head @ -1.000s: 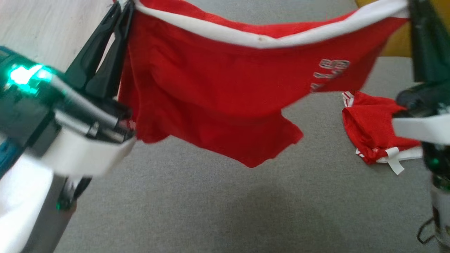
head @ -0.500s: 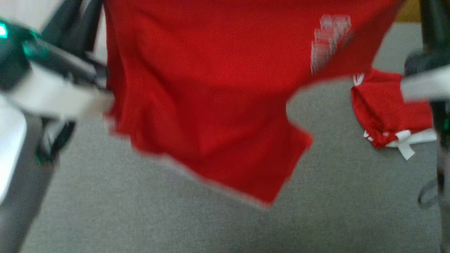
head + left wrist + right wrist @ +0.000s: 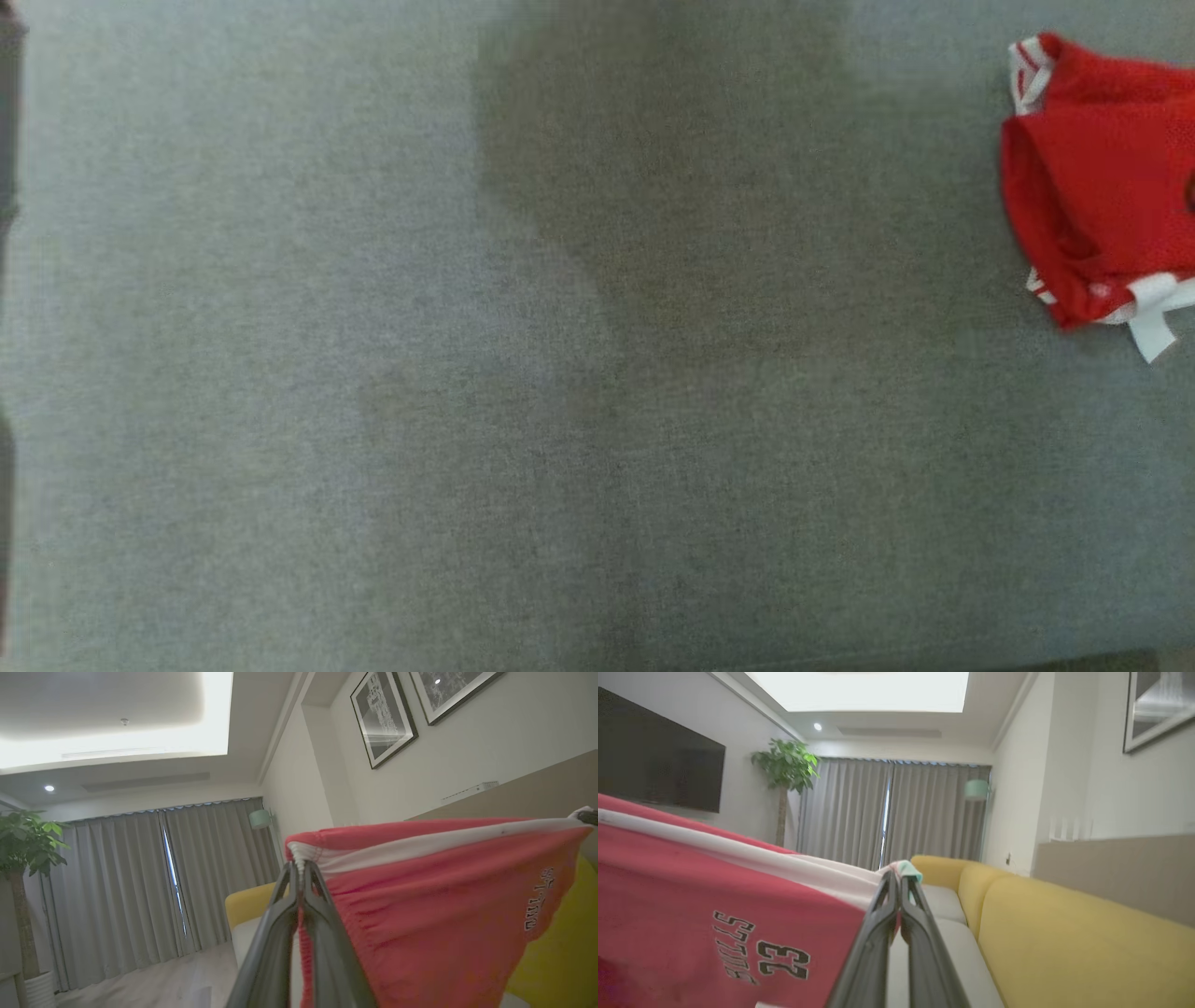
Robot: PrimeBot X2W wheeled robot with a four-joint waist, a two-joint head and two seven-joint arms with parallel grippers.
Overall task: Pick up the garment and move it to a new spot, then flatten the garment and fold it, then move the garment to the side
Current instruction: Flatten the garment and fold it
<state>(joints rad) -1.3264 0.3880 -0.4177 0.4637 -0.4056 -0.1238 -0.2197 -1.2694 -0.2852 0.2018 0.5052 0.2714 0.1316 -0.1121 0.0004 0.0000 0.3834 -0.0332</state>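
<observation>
I'm pinching the garment (image 3: 420, 914) by the ends of its white side stripe, left gripper (image 3: 301, 870) and right gripper (image 3: 899, 879) both clamped on it. It's hanging light and floppy, so I'm trusting the elastic.

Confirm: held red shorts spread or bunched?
Spread: shorts stretched along the white side stripe between left gripper and right gripper, both shut on it.

A grey fabric surface (image 3: 373, 373) spreads flat. A bunched red garment (image 3: 1102, 177) with white trim lies on it at the right edge.
</observation>
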